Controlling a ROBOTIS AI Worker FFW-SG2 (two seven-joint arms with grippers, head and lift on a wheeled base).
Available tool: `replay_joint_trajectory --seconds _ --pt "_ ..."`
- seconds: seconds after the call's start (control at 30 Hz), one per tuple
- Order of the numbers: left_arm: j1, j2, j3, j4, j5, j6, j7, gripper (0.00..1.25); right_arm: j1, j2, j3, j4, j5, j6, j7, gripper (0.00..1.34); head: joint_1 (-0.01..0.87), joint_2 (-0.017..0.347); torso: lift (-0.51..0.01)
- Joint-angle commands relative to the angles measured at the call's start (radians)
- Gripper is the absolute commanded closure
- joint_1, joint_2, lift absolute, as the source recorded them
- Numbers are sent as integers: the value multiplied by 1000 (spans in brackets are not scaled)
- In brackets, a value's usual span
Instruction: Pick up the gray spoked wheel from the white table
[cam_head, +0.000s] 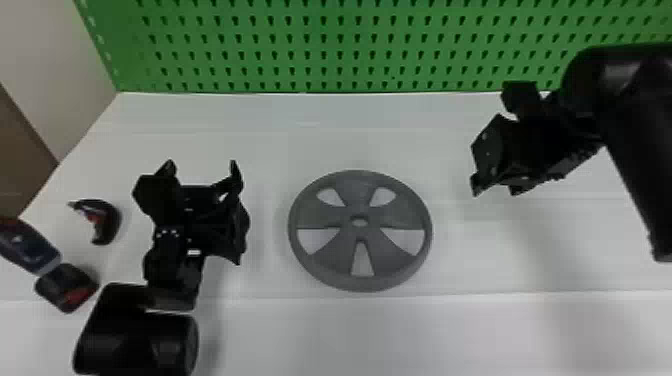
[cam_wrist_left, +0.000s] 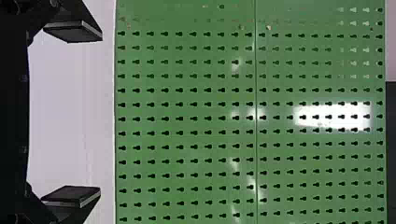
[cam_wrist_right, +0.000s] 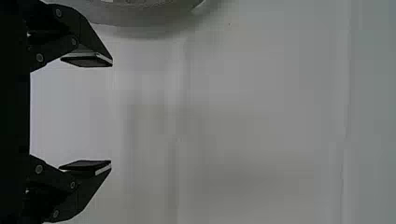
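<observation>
Five broad spokes (cam_head: 320, 218) brace the round gray wheel (cam_head: 359, 235); left claw (cam_head: 201, 164) and right claw (cam_head: 484, 160) gape empty.

A white worktop (cam_head: 480, 250) is bearing a round gray spoked wheel (cam_head: 360, 192); on my left, a curved black-and-red object (cam_head: 112, 220) and a long dark object with red trim (cam_head: 27, 247) are resting.

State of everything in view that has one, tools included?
Wheel: flat on table, ungripped.
Left tool: open, empty.
Right tool: open, empty.
Curved piece: lying on table.
Blue-black item: lying down, cut off by view edge.
Pegboard: upright.
</observation>
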Motion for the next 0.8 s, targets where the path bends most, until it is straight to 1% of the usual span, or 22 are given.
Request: replay_joint_trajectory --seconds 0.0,0.17,0.37,0.47,0.67,0.77 --pt "2 2 0 -2 2 0 0 124 0 -7 13 5 -13 4 0 498 806 44 -98" --pt "2 2 0 -2 2 0 0 124 0 -9 15 6 -13 4 0 498 806 44 -98" --pt "0 2 0 -2 2 0 0 124 -6 -10 41 6 -24 4 0 496 806 44 -98" --pt "0 2 0 -2 2 0 0 124 -9 -10 66 8 -36 4 0 495 806 44 -98" --pt "-2 2 0 -2 2 0 0 124 -20 -9 135 8 -93 4 0 495 806 44 -98" --pt "-2 2 0 -2 2 0 0 124 -28 -9 190 6 -136 4 0 495 806 44 -98"
